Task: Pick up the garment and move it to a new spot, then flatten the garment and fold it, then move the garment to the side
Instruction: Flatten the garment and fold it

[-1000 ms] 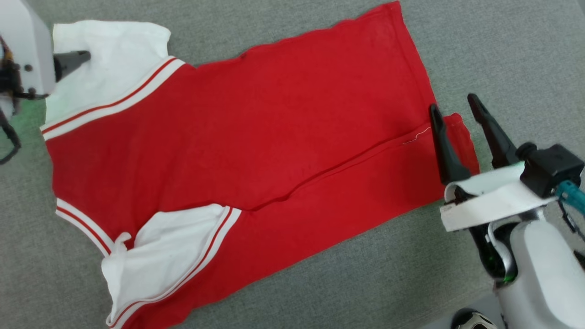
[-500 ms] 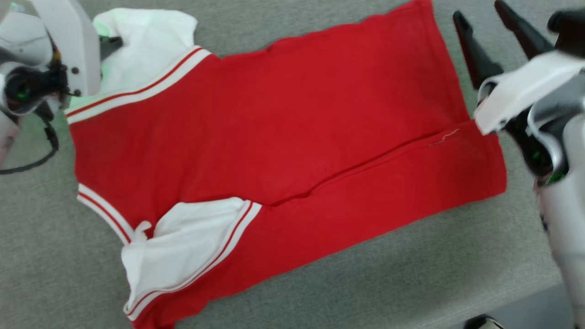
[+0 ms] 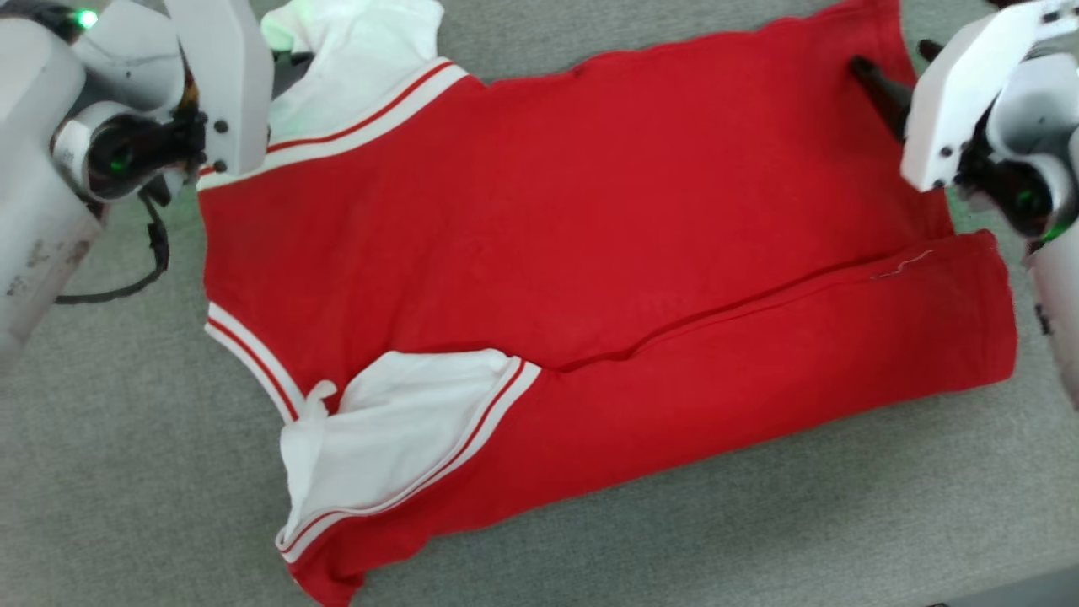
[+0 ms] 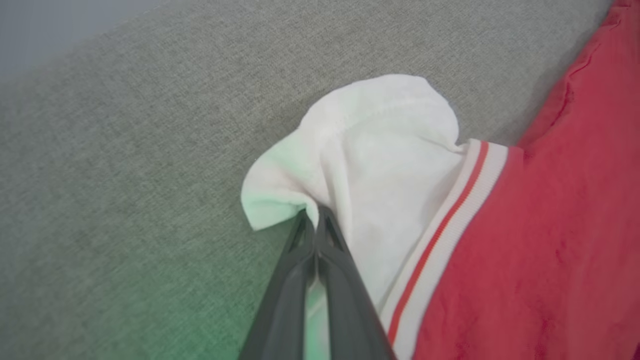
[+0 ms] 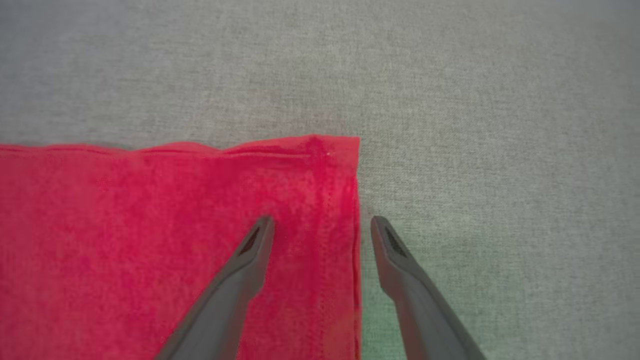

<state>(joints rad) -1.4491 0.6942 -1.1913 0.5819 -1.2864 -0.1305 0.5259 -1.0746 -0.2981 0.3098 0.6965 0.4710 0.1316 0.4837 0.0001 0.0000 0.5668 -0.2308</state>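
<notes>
The garment (image 3: 590, 236), a red shirt with white sleeves and striped trim, lies spread on the grey surface with its near side folded over the body. My left gripper (image 4: 314, 212) is shut on the edge of the far white sleeve (image 4: 380, 150), which bunches up at the fingertips; in the head view it sits at the upper left (image 3: 291, 63). My right gripper (image 5: 322, 225) is open and straddles the hem edge near the garment's far corner (image 5: 330, 150), one finger over the red cloth and one over the grey surface. The head view shows it at the upper right (image 3: 892, 57).
The grey fabric surface (image 3: 759, 523) runs all round the garment, with wide room in front. Its edge shows at the lower right corner (image 3: 1037, 590). The near white sleeve (image 3: 396, 438) lies folded onto the shirt's front.
The head camera has shifted. My left gripper has shut on the far white sleeve. My right gripper has moved from the near part of the hem to its far corner, still open.
</notes>
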